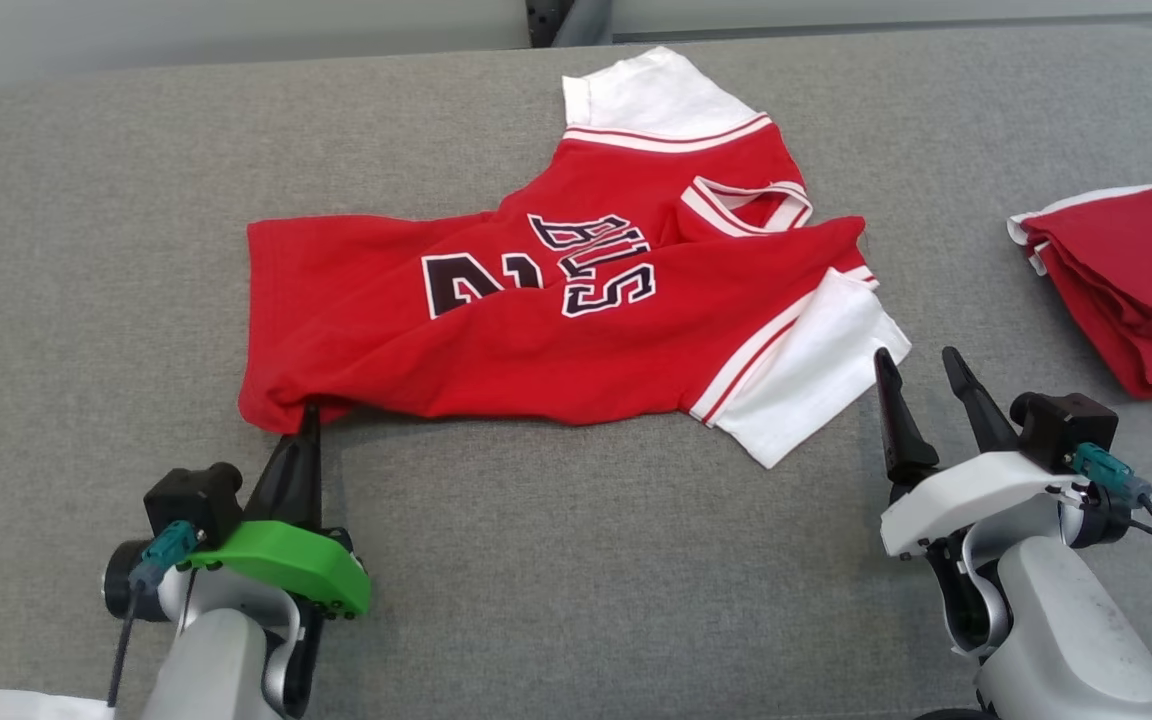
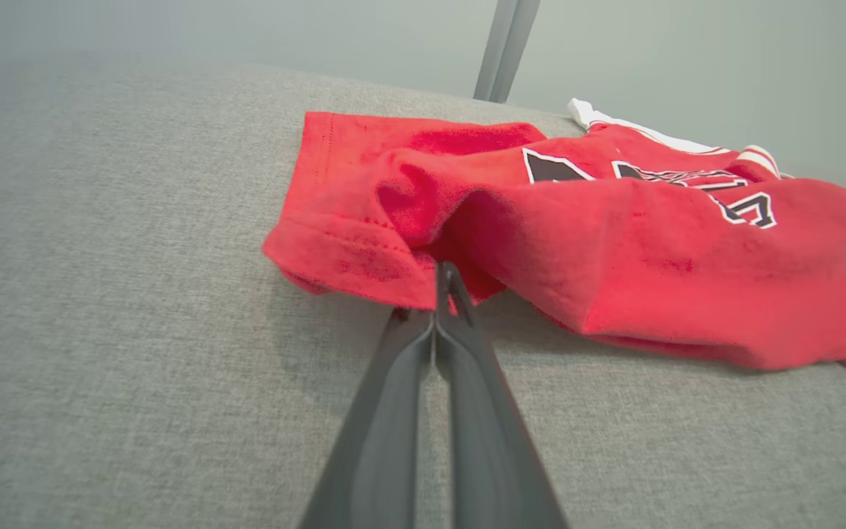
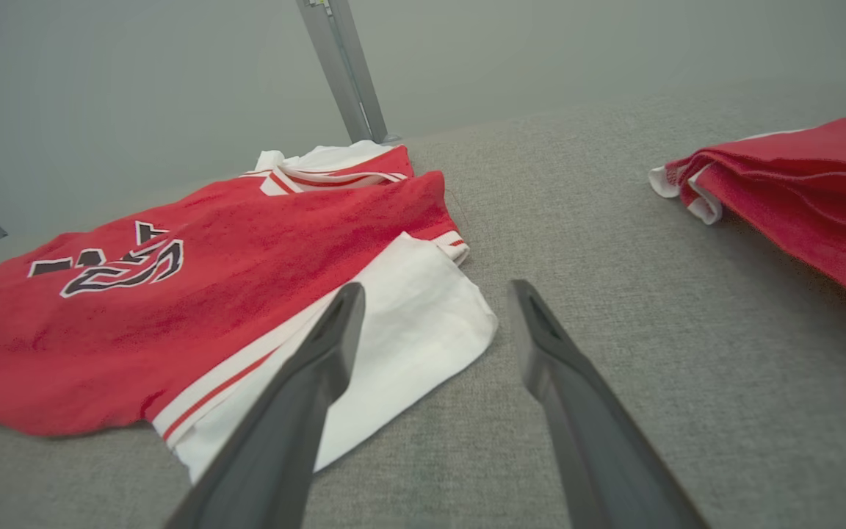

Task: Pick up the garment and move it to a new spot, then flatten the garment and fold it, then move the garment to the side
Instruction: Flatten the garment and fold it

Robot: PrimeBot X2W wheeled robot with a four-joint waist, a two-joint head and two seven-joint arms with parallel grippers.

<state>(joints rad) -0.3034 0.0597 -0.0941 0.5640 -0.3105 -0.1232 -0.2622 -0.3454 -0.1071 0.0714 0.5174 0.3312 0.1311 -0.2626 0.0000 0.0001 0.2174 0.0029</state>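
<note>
The left gripper [image 1: 311, 415] is pinched tight on the red jersey's [image 1: 556, 330] near hem corner. The right gripper [image 1: 921, 365] stands wide beside its white sleeve [image 1: 816, 390]. The jersey lies rumpled mid-way across the grey padded surface [image 1: 536, 560]. I'd close the right on that sleeve, then lift evenly. The left wrist view reveals hem bunching that the head view hides.

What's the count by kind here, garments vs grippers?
Garments: 2, the spread red-and-white jersey and the folded red garment
Grippers: 2, the left gripper shut on the jersey's hem and the right gripper open beside its white sleeve
Total: 4
</note>
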